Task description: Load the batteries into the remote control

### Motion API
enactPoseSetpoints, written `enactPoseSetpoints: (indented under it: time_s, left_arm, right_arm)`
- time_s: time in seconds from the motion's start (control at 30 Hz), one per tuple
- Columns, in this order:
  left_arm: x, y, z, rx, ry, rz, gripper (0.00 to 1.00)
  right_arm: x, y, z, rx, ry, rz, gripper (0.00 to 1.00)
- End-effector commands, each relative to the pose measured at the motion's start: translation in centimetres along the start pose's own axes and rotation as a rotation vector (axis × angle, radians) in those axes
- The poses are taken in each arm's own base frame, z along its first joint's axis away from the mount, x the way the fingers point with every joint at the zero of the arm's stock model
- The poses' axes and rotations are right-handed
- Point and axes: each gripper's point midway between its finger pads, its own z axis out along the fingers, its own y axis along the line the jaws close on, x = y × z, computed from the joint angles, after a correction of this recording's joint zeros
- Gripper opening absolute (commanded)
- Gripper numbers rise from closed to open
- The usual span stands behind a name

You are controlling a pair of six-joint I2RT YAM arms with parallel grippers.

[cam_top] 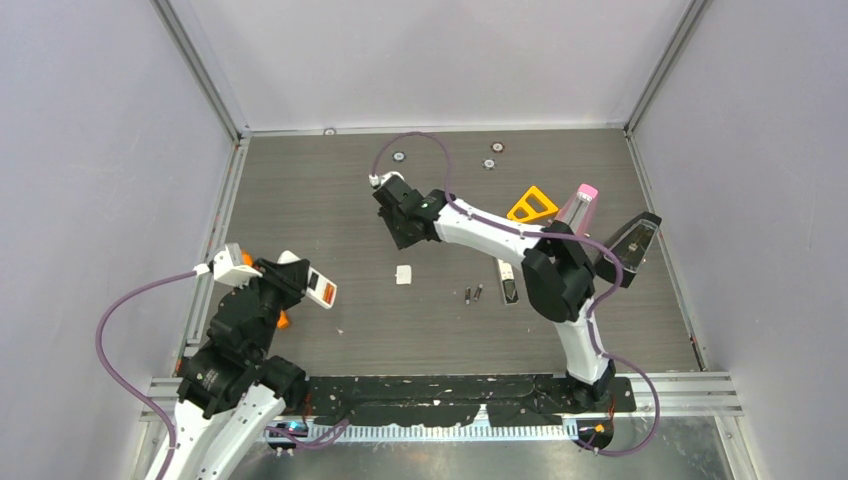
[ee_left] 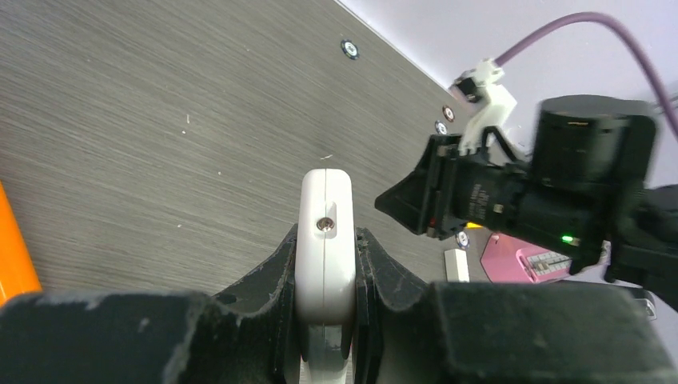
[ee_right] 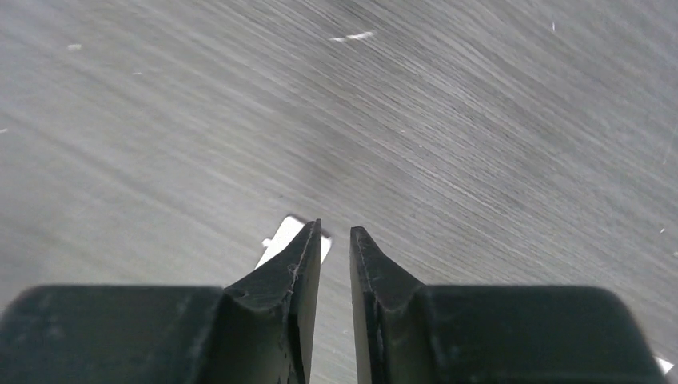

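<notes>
My left gripper (cam_top: 298, 279) is shut on a white remote control (cam_top: 321, 288) with an orange and grey face, held above the table's left side. In the left wrist view the remote (ee_left: 325, 240) stands edge-on, clamped between both jaws of that gripper (ee_left: 326, 264). Two dark batteries (cam_top: 472, 294) lie side by side on the table right of centre. My right gripper (cam_top: 402, 240) hovers over the table's middle, its jaws (ee_right: 336, 232) slightly apart with nothing between them. A small white cover (cam_top: 404, 274) lies just beyond its fingertips, partly hidden behind the left finger (ee_right: 300, 256).
A black and white remote (cam_top: 508, 282) lies beside the batteries. An orange triangle (cam_top: 532, 206), a pink-topped device (cam_top: 580, 203) and a black metronome (cam_top: 632, 245) sit at the right. An orange stick (ee_left: 12, 248) lies under the left arm. Grey walls close in three sides.
</notes>
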Motion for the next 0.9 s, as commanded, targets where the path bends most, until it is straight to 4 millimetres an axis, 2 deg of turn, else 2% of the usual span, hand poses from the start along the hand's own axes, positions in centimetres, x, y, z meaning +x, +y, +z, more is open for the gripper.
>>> enactPoseSetpoints:
  time_s: [0.0, 0.03, 0.13, 0.47, 0.7, 0.87]
  left_arm:
    - [-1.8, -1.4, -0.5, 0.037, -0.042, -0.038, 0.0]
    - [-1.8, -1.4, -0.5, 0.036, -0.041, -0.039, 0.0]
    - [-1.7, -1.4, -0.4, 0.034, -0.037, -0.036, 0.0]
    - [-1.5, -1.3, -0.3, 0.03, -0.033, -0.035, 0.0]
    - [-1.6, -1.3, -0.6, 0.036, -0.035, -0.043, 0.0]
    - [-1.5, -1.2, -0.8, 0.041, -0.031, -0.053, 0.0]
  right_arm:
    - [2.0, -2.3, 2.2, 0.178, 0.08, 0.081, 0.21]
    - [1.7, -2.3, 2.4, 0.183, 0.076, 0.082, 0.2]
    - [2.7, -2.4, 3.7, 0.205, 0.107, 0.066, 0.14]
    - [5.6, -1.3, 5.4, 0.187, 0.155, 0.027, 0.13]
    - [6.6, -0.2, 4.6, 0.163, 0.154, 0.037, 0.13]
    - [8.4, 0.0, 3.4, 0.166, 0.185, 0.041, 0.13]
